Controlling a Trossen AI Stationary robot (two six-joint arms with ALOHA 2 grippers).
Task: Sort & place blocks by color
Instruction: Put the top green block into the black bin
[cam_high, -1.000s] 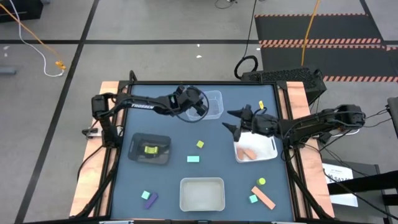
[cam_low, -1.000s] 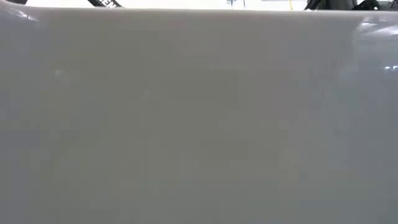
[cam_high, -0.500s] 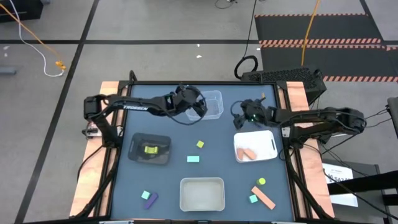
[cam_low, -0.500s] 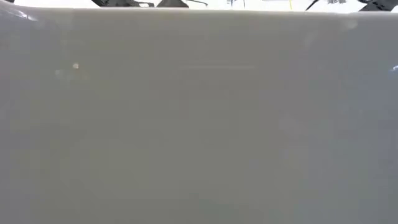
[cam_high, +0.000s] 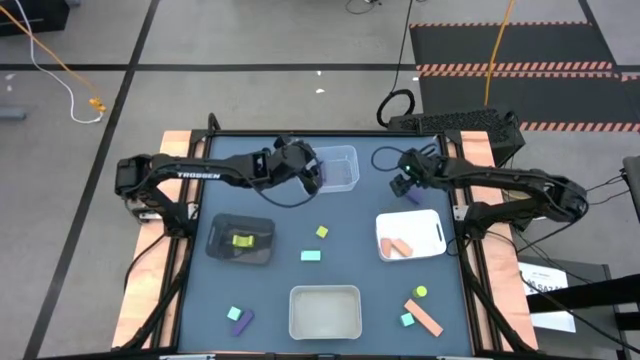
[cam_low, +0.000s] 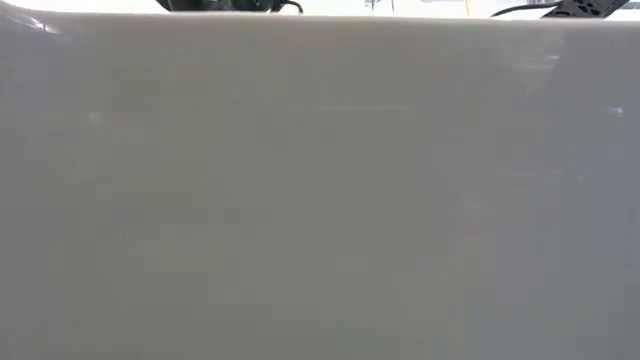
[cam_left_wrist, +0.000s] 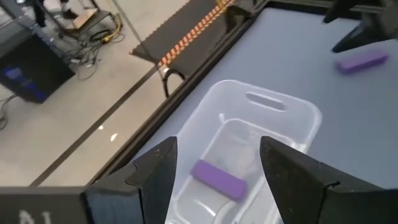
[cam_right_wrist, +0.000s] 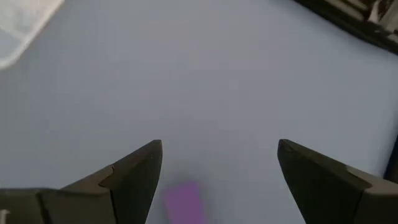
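The right gripper (cam_high: 402, 184) hovers at about one o'clock on the table, just over a purple block (cam_right_wrist: 185, 202) that lies on the bare blue mat beside the far edge of the white tray (cam_high: 436, 232). Its fingers stand wide apart and hold nothing; in the right wrist view the block shows between them, but nearer to one finger than to the other. To do this pick well, I think the gripper should first move sideways until the block sits in the middle of the gap, then go straight down and close only when both fingers are beside the block. If it closes off-centre, one finger may push the block away or turn it.

The left gripper (cam_left_wrist: 217, 171) is at about twelve o'clock, over the clear tray (cam_high: 343, 157). Its fingers are apart and empty, and a purple bar (cam_left_wrist: 217, 179) lies on the floor of this tray under them. So purple seems to belong in the clear tray, and the right arm should bring its block there once the left arm is out of the way.

The other blocks are sorted only in part: a yellow-green one (cam_high: 242, 239) lies in the black tray (cam_high: 217, 244), two orange ones (cam_high: 398, 246) in the white tray. Several blocks wait loose near five and seven o'clock and at the centre.
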